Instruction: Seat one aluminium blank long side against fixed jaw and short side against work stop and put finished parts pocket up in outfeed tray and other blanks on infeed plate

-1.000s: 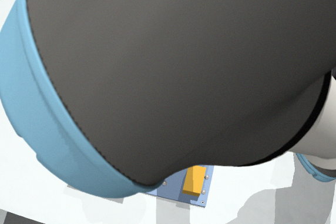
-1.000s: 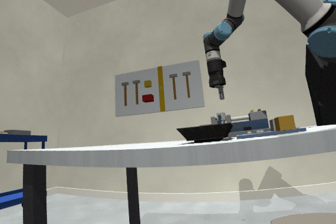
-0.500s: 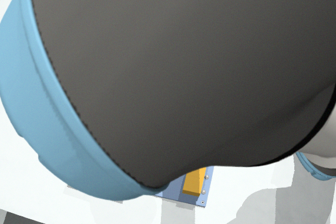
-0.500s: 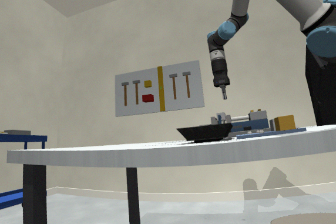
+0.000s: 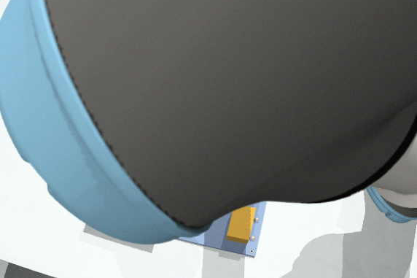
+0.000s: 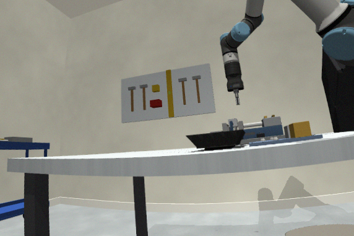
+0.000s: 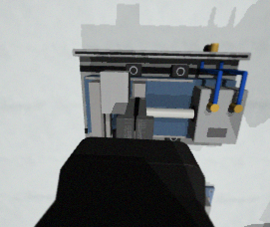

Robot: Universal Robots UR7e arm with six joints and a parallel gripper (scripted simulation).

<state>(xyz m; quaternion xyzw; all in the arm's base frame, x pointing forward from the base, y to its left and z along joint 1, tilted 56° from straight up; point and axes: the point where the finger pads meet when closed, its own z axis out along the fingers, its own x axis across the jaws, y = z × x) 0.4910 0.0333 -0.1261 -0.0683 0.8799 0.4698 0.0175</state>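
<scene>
The gripper (image 6: 237,101) is seen hanging in the air above the vise (image 6: 261,127), fingers pinched fully together with nothing between them. A brass block (image 5: 240,225) is parked on the blue plate (image 5: 217,236) at about 6 o'clock in the top view, right beside two pins. The black tray (image 6: 213,139) is found on the table (image 6: 130,162) at the vise's 9 o'clock, though its contents probably can't be judged from this low angle.
</scene>
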